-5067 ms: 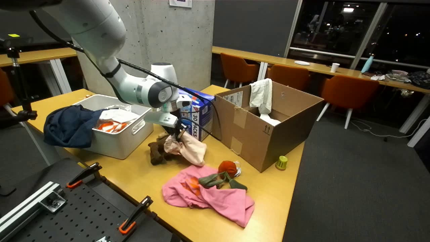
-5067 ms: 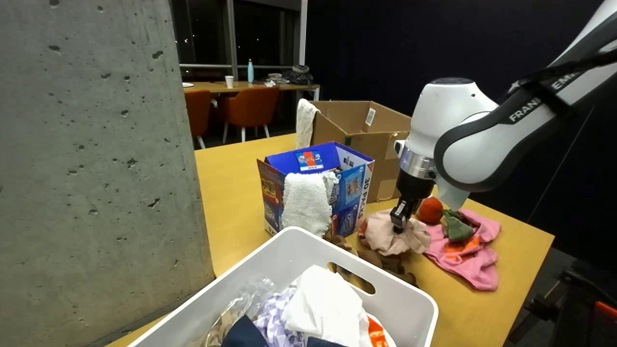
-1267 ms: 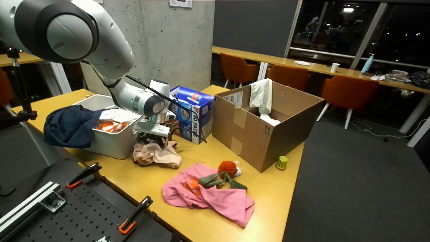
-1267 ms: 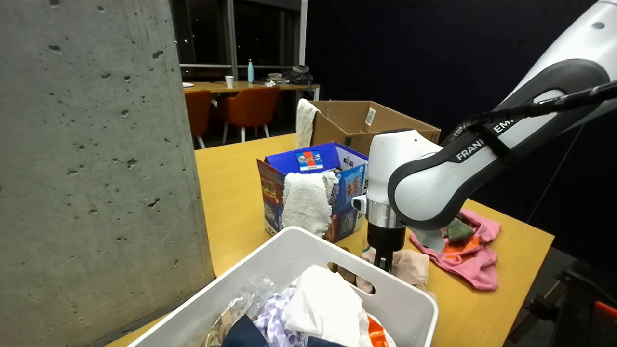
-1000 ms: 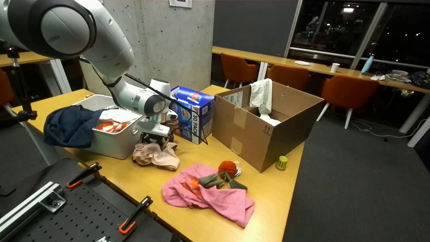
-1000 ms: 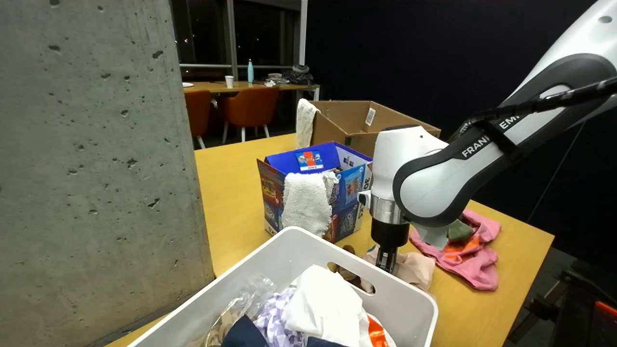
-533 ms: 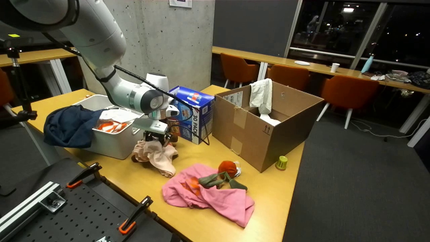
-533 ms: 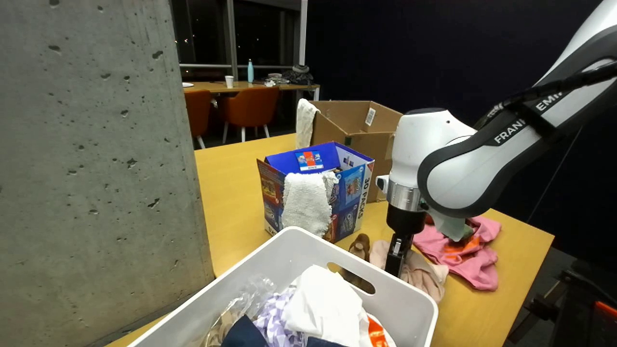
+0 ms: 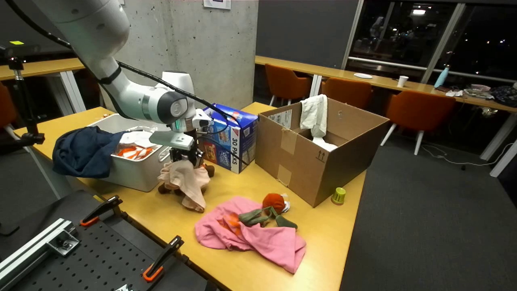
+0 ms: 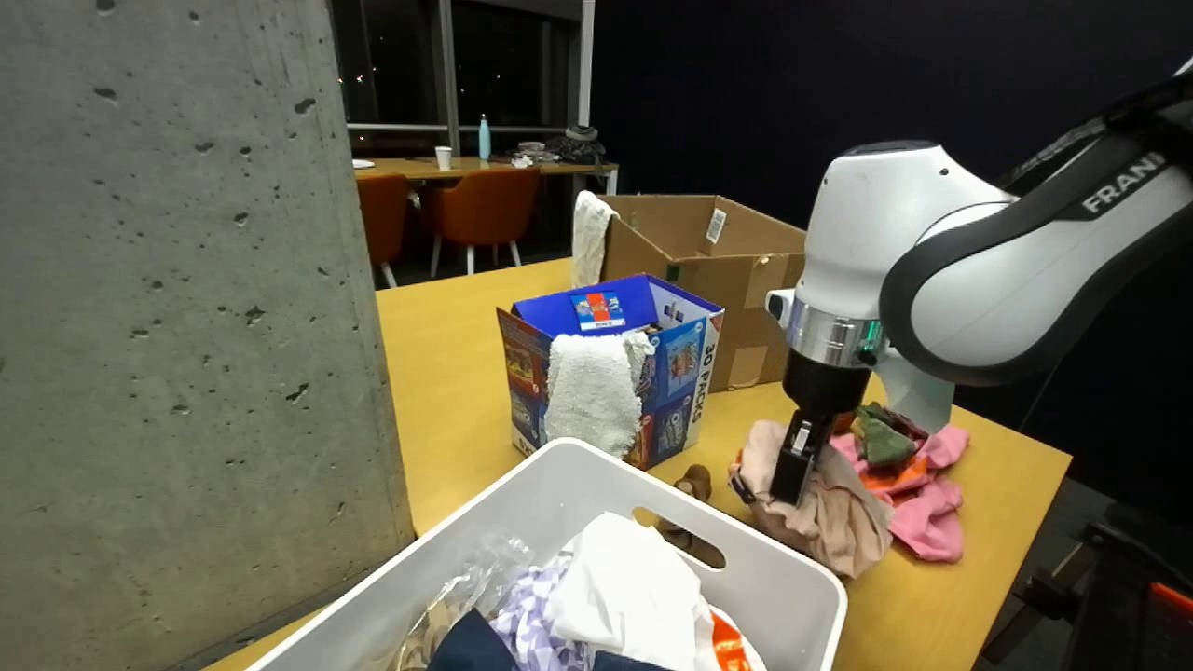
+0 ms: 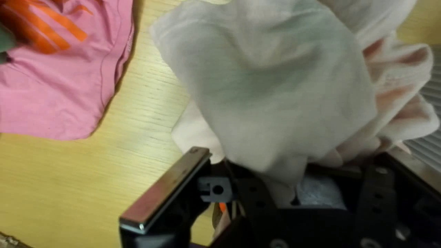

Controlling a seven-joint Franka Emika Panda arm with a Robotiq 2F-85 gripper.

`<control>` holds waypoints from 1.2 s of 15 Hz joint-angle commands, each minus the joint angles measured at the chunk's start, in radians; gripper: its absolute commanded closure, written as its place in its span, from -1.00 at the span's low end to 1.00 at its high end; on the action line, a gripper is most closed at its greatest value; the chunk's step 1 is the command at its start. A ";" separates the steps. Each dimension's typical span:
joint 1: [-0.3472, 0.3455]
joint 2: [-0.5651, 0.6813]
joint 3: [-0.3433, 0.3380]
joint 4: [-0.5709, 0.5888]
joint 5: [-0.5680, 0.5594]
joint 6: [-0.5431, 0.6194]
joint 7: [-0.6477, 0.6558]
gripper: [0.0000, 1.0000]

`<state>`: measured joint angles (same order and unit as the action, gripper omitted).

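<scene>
My gripper [image 9: 189, 158] is shut on a pale pink cloth [image 9: 186, 182], which hangs in folds from the fingers, its lower end close to the table. In an exterior view the dark gripper [image 10: 792, 485] points down into the bunched cloth [image 10: 834, 522]. The wrist view has the cloth [image 11: 272, 89] spread across the jaws, hiding the fingertips. Partly behind and beneath it lies a brown item [image 9: 209, 170], also visible beside the bin in an exterior view [image 10: 694, 483]. Right of the cloth a pink garment [image 9: 276, 244] with orange print lies on the table.
A white bin [image 9: 135, 173] of clothes stands left of the gripper, a blue snack box [image 9: 248, 147] behind it. Farther right are a large cardboard box [image 9: 347, 167], a red-orange ball [image 9: 273, 201], a green item [image 9: 252, 217] and a small green cup [image 9: 338, 196]. Clamps [image 9: 163, 258] line the near edge.
The gripper has shut on the pale pink cloth and risen, drawing it up into a hanging bunch. In the exterior view facing the bin, arm and cloth have shifted right.
</scene>
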<state>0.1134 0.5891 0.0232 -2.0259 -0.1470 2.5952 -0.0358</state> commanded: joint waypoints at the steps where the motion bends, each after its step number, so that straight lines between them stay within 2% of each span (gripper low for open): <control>1: 0.027 -0.117 -0.030 -0.080 -0.040 0.000 0.044 1.00; 6: -0.002 -0.048 0.010 0.033 -0.012 -0.048 -0.031 1.00; 13: 0.007 0.081 0.060 0.144 -0.005 -0.060 -0.095 1.00; 14: 0.007 0.094 0.063 0.154 -0.006 -0.058 -0.097 0.50; 15: 0.009 0.098 0.062 0.153 -0.008 -0.053 -0.094 0.48; 16: 0.011 0.092 0.058 0.141 -0.011 -0.046 -0.087 0.38; 18: 0.014 0.049 0.042 0.081 -0.023 -0.004 -0.069 0.08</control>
<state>0.1224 0.6816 0.0801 -1.9032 -0.1579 2.5728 -0.1096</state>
